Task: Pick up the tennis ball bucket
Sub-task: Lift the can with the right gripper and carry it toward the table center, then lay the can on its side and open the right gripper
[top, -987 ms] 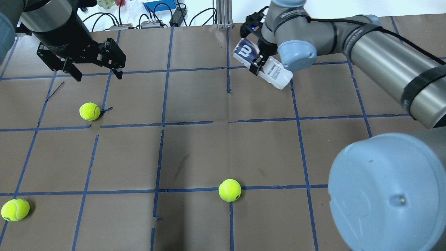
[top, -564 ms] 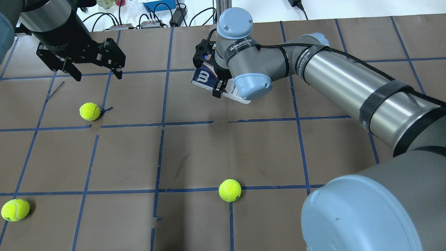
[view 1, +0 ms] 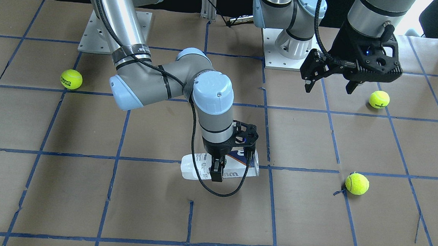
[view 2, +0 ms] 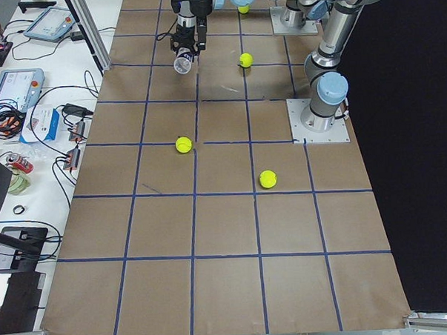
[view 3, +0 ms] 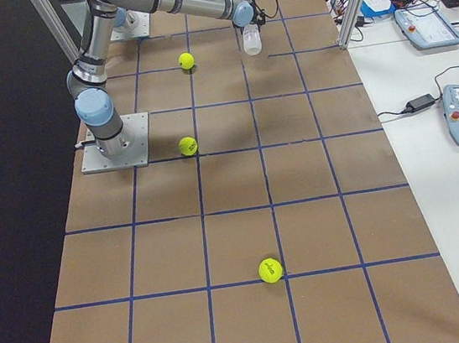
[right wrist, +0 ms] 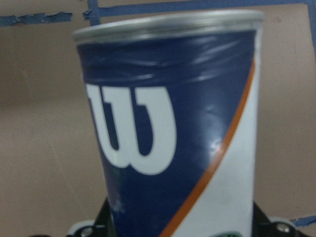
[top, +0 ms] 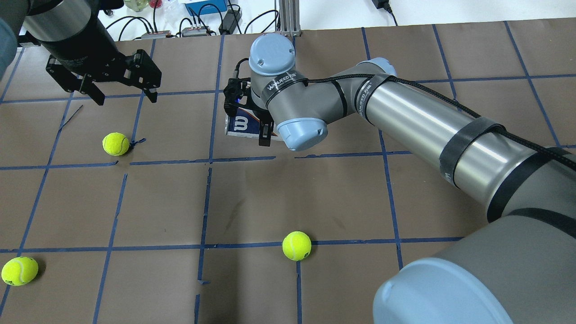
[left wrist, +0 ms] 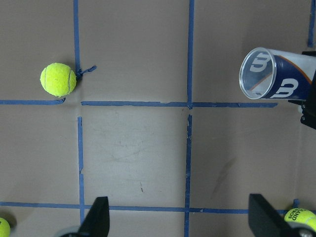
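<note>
My right end effector (view 1: pixel 232 164) is clenched across the middle of the tennis ball bucket (view 1: pixel 197 169), one finger on the side towards the operators and the other on the side towards my base. The bucket lies on its side in that grasp, roughly level. It sits over the middle of the desk (top: pixel 315 193), in the half farther from my base, and it looks raised clear of the brown paper. Its navy end with the white "W" points towards my left, while the pale, printed end points towards my right. My left wrist camera looks into the open, round mouth at the navy end and shows nothing inside. My right wrist camera is filled by the navy label, the "W" and the orange stripe, with the metal rim at the top. The right arm reaches far out across the desk, and its cable hangs in a loop below the bucket. My left end effector (top: pixel 127 98) hangs released and empty over the far left part of the desk, well apart from the bucket, its fingers spread wide. One tennis ball (top: pixel 116 143) rests on the desk just farther from my base than that end effector, beside a crossing of blue tape lines (top: pixel 243 159). A second ball (top: pixel 296 245) lies near the desk's middle, closer to my base, and a third ball (top: pixel 19 270) lies at my far left.
</note>
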### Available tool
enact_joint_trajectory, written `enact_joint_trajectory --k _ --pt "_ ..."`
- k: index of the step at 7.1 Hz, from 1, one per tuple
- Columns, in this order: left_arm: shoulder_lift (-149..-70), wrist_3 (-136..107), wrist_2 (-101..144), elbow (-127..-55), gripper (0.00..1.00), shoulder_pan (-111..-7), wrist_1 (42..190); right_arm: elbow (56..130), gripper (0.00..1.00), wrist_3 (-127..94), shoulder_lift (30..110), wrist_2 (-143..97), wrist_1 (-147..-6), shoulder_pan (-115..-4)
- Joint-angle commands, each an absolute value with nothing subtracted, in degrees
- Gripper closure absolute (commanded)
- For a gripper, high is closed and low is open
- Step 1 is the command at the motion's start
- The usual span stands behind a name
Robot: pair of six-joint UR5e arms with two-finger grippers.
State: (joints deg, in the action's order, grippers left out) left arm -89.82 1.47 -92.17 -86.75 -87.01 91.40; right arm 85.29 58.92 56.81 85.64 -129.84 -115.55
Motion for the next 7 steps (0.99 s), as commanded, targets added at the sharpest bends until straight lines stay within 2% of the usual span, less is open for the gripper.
enact_joint_trajectory --k 1,5,7 --pt "-89.82 1.49 -92.11 -86.75 0.0 -86.92 91.32 85.34 0.0 56.36 56.95 85.95 -129.81 -117.94" --pt "-89.82 0.97 -91.06 -86.4 0.0 -86.84 91.32 84.73 0.0 56.77 57.91 86.75 -129.38 -117.78" --pt "-89.91 1.58 -88.34 -86.4 0.0 -81.96 94.63 85.17 0.0 57.31 64.48 86.14 -120.81 -109.3"
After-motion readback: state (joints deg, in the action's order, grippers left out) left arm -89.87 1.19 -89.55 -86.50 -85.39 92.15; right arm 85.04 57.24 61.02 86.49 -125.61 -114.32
